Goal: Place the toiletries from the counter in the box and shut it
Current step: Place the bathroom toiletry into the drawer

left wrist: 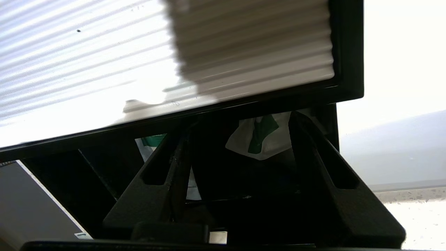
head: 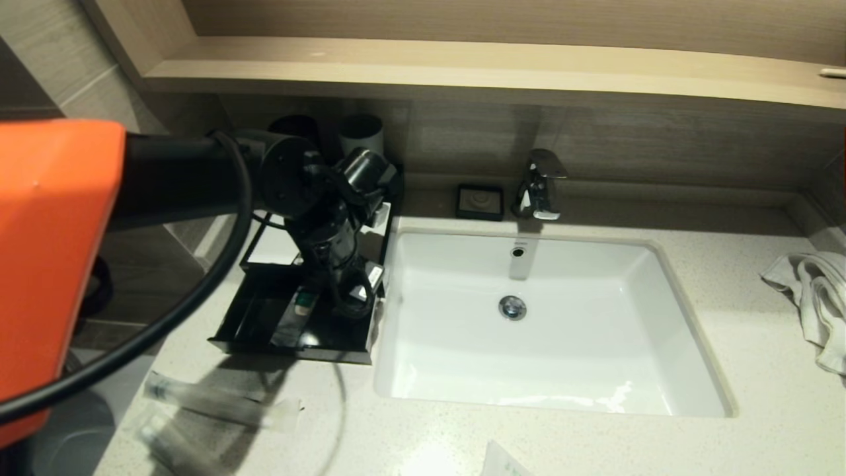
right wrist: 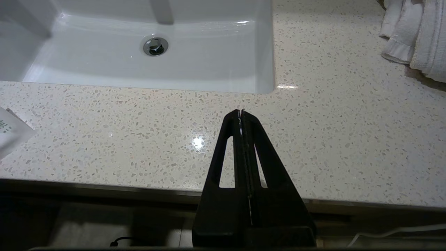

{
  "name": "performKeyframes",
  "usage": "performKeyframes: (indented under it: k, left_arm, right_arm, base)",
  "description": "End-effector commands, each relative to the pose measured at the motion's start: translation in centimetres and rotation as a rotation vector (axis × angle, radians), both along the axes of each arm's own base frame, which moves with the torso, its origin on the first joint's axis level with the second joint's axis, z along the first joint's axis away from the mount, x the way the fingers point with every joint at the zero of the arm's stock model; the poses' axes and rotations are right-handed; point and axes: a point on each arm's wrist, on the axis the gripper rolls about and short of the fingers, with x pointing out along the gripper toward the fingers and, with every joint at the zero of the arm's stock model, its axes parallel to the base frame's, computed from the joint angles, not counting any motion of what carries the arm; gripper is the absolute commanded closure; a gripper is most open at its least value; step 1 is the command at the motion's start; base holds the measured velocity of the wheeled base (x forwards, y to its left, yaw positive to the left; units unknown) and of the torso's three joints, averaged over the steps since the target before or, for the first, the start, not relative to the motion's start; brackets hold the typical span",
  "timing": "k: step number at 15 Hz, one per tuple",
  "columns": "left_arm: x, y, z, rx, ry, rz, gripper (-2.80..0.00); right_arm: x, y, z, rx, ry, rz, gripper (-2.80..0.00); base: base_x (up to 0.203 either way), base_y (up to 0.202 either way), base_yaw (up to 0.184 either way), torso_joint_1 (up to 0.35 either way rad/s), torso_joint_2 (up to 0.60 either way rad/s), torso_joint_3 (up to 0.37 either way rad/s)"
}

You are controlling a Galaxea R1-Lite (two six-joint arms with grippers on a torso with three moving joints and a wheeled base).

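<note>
The black box (head: 291, 350) stands open left of the sink, its drawer pulled out toward the front from under a flat, white-ribbed top. My left gripper (head: 340, 294) reaches down into the box. In the left wrist view the left gripper (left wrist: 235, 127) is open, its fingers spread under the ribbed top (left wrist: 104, 69). A white-and-green packet (left wrist: 259, 139) lies in the box just past the fingertips, and another (left wrist: 150, 143) lies beside it. Clear-wrapped toiletries (head: 218, 403) lie on the counter in front of the box, and a white packet (head: 502, 463) lies near the front edge. My right gripper (right wrist: 241, 111) is shut and empty, above the counter's front edge.
The white sink (head: 667, 317) lies right of the box, with a chrome faucet (head: 538, 185) and a black soap dish (head: 480, 201) behind it. A white towel (head: 816, 297) is bunched at the far right. Two cups (head: 361, 132) stand behind the box.
</note>
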Motion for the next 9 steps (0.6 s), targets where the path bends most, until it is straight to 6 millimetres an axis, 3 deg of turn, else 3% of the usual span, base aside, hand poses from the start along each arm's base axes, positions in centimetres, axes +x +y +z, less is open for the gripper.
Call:
performKeyframes:
  k: [1,9]
  left_arm:
    - [-0.2,0.2,0.7,-0.007,-0.026,0.006,-2.80]
    - [-1.2,1.2,2.9,-0.044,-0.082,0.018,-2.80]
  right_arm:
    - [0.0,0.0,0.0,0.000,0.000,-0.001,0.00]
    - [0.0,0.0,0.0,0.000,0.000,0.000,0.00]
  base:
    - [0.000,0.000,0.000,0.000,0.00,0.000]
    - [0.000,0.000,0.000,0.000,0.00,0.000]
